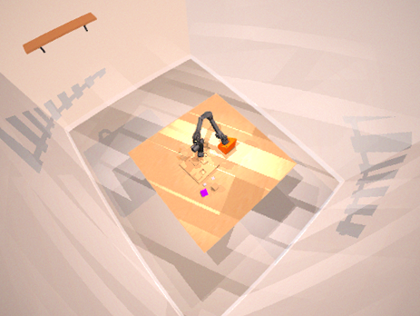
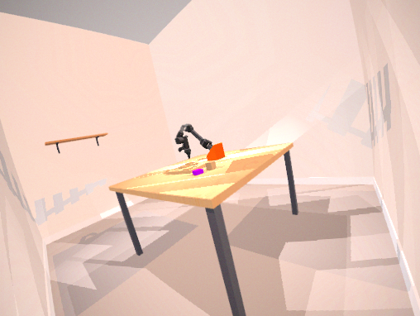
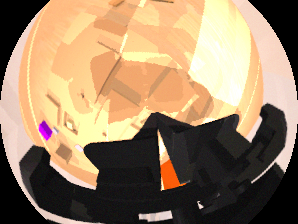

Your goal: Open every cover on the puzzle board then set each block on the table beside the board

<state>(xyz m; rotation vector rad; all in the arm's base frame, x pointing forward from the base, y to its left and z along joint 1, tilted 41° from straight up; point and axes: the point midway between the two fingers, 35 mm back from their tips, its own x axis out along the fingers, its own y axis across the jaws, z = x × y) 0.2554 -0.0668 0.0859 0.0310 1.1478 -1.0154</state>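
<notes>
The wooden puzzle board (image 1: 191, 170) (image 2: 175, 170) lies on the table, close in colour to the table top. Its wells and covers are small and blurred, and I cannot tell how each cover stands. My gripper (image 1: 200, 155) (image 2: 189, 157) (image 3: 157, 115) is shut and empty, pointing down above the board's back end. In the wrist view the dark fingers hide part of the scene. A purple block (image 1: 204, 193) (image 2: 198, 171) (image 3: 45, 129) rests on the table in front of the board, clear of it.
A tan block (image 1: 214, 187) (image 2: 211, 165) (image 3: 63, 152) stands right of the purple block. Two small white pieces (image 1: 213, 178) (image 1: 204, 184) lie near the board's front edge. A large orange block (image 1: 227, 146) (image 2: 216, 152) (image 3: 171, 176) stands by the arm's base. Light and shadow bands cross the table.
</notes>
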